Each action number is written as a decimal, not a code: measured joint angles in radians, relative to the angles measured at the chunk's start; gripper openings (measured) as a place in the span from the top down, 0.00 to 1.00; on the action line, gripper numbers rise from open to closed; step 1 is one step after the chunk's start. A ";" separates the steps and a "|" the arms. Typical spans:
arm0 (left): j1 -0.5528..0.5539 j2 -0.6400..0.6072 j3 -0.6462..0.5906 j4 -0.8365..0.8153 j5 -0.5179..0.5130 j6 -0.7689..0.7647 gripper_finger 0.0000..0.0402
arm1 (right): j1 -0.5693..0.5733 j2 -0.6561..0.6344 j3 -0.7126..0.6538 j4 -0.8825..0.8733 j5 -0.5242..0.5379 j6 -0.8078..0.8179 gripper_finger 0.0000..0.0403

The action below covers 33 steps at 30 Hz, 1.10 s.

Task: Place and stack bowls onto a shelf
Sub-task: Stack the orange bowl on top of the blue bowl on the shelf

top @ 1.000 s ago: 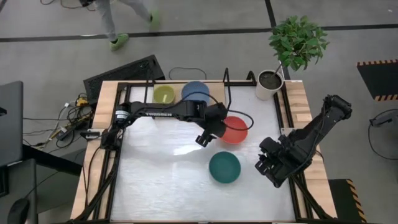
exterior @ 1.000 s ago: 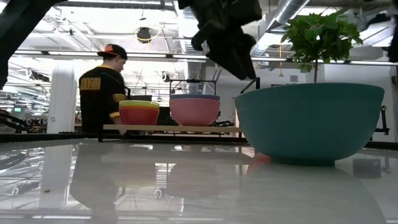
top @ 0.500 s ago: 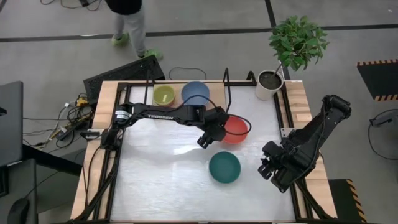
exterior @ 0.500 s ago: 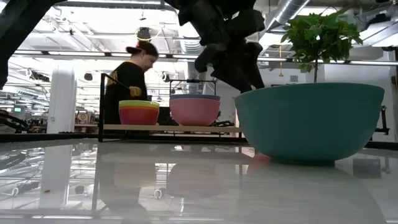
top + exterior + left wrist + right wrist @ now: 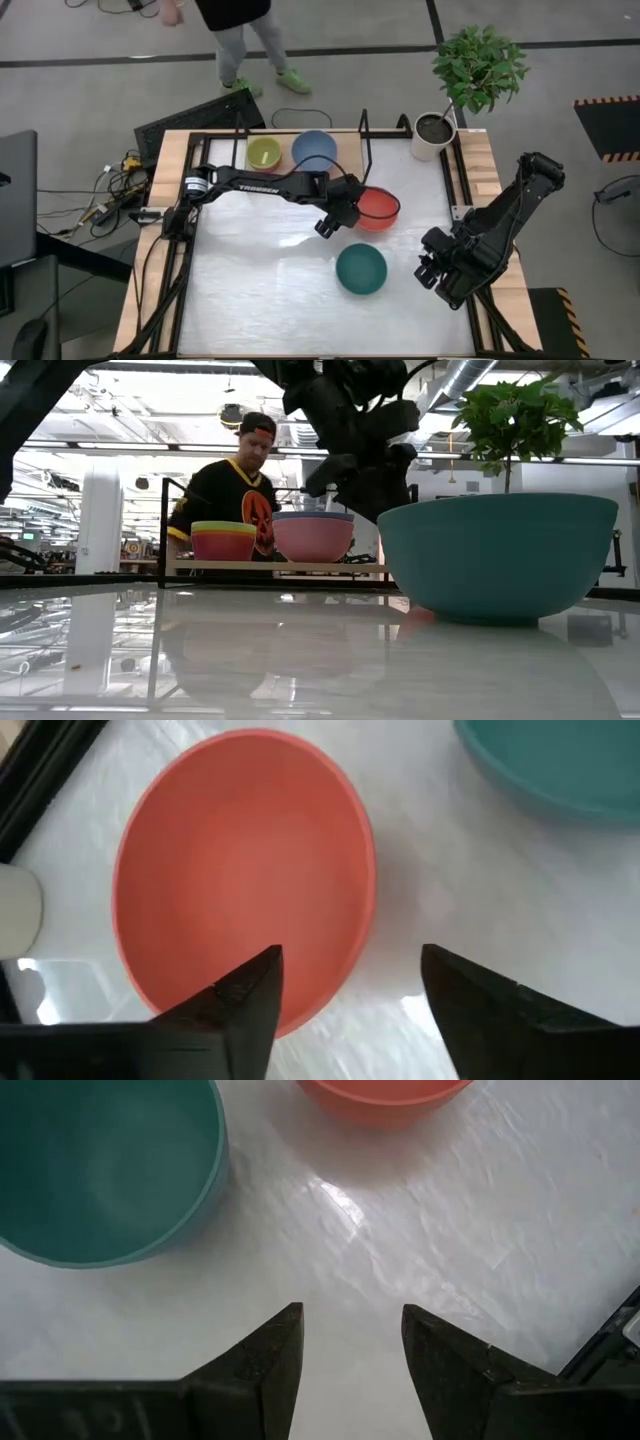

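Observation:
A larger red bowl (image 5: pixel 379 208) sits upright on the white table, with a teal bowl (image 5: pixel 360 268) nearer to me. My left gripper (image 5: pixel 337 217) is open at the red bowl's left rim. In the left wrist view one finger (image 5: pixel 250 1000) stands over the red bowl's inside (image 5: pixel 240 870) and the other (image 5: pixel 470 1005) outside over the table, and I see no touch. My right gripper (image 5: pixel 428 268) waits open to the right of the teal bowl (image 5: pixel 100 1160). On the shelf (image 5: pixel 290 135) stand a lime-green-topped stack (image 5: pixel 223 540) and a pink-and-blue stack (image 5: pixel 313 535).
A white plant pot (image 5: pixel 433 135) with a leafy plant stands at the table's far right corner. The shelf's black posts (image 5: pixel 363 125) rise just beyond the red bowl. A person (image 5: pixel 240 490) walks behind the far edge. Bare tabletop (image 5: pixel 260 290) lies at near left.
My left gripper has come down toward the red bowl's left rim and shifted slightly toward the table's near-left. Neither bowl on the table has moved. The person behind the table has walked rightward along the far edge.

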 joint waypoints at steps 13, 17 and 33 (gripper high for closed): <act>-0.005 0.066 0.000 0.020 -0.108 0.100 0.71 | 0.010 0.000 0.000 0.012 0.000 -0.002 0.51; -0.005 0.066 0.001 0.017 -0.120 0.120 0.75 | 0.021 0.000 0.000 0.009 0.000 0.003 0.51; -0.040 0.062 0.049 -0.068 -0.143 0.132 0.99 | 0.019 0.000 0.000 0.030 -0.001 0.006 0.51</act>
